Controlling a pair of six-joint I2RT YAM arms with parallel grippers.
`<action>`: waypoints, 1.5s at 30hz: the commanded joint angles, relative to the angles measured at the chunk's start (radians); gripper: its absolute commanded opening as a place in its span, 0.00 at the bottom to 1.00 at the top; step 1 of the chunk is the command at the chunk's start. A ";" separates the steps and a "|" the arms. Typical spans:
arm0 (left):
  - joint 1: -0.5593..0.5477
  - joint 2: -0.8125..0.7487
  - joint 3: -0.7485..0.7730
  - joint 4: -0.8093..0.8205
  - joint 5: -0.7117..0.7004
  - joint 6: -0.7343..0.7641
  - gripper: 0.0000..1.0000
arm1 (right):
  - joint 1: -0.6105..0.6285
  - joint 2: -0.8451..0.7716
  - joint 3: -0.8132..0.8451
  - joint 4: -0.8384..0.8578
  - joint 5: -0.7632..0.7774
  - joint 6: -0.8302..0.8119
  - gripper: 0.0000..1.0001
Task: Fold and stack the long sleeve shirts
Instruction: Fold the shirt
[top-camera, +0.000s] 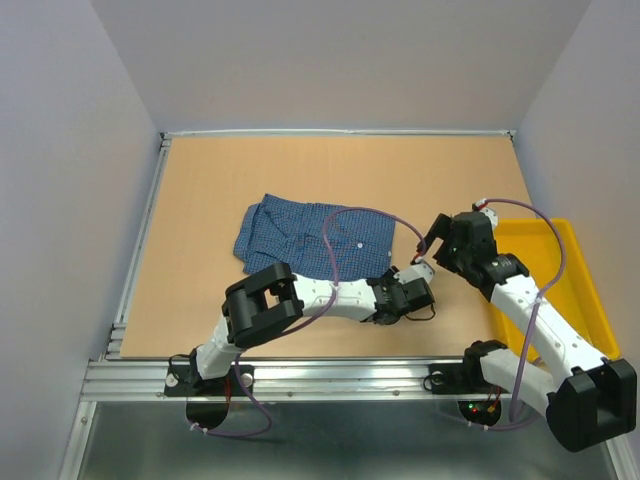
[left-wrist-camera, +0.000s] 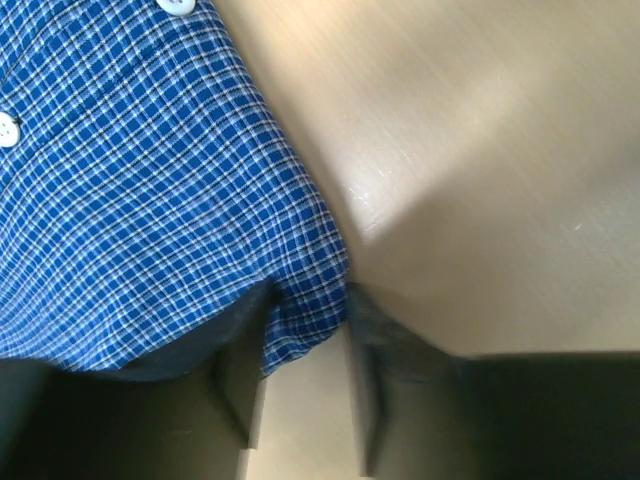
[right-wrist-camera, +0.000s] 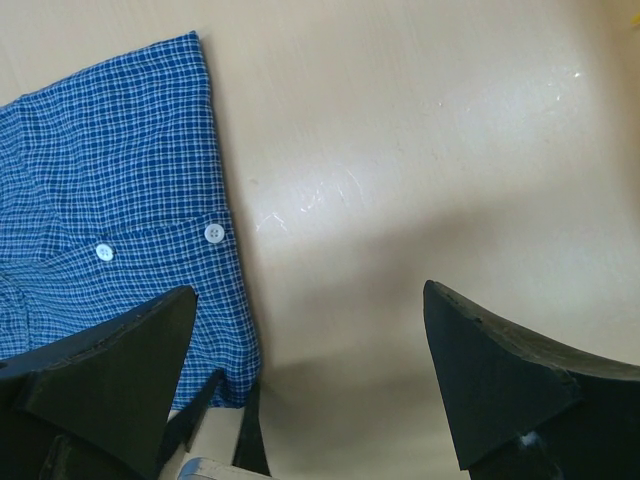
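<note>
No readable text — no labels, brands, numbers anywhere.

Yellow tray (top-camera: 585, 290) at right edge of tan tabletop (top-camera: 330, 170); grey walls around.

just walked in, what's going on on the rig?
Shirt-folding run, early on. One blue checked shirt lies mostly flat on the table. The left gripper is low at the shirt's near right corner, jaws either side of the fabric; whether they have pinched it isn't clear. The right gripper hangs open over bare table just off the shirt's right edge, holding nothing. A yellow tray sits at the right. No neat fold or stack yet.
</note>
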 joint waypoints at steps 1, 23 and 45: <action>0.019 -0.030 0.002 -0.021 -0.011 -0.010 0.28 | -0.011 0.005 0.055 0.035 -0.059 0.012 1.00; 0.075 -0.262 -0.046 0.105 0.225 -0.090 0.13 | -0.120 0.399 -0.077 0.751 -0.767 0.250 1.00; 0.078 -0.254 -0.035 0.115 0.234 -0.162 0.16 | -0.120 0.551 -0.246 0.905 -0.725 0.336 0.97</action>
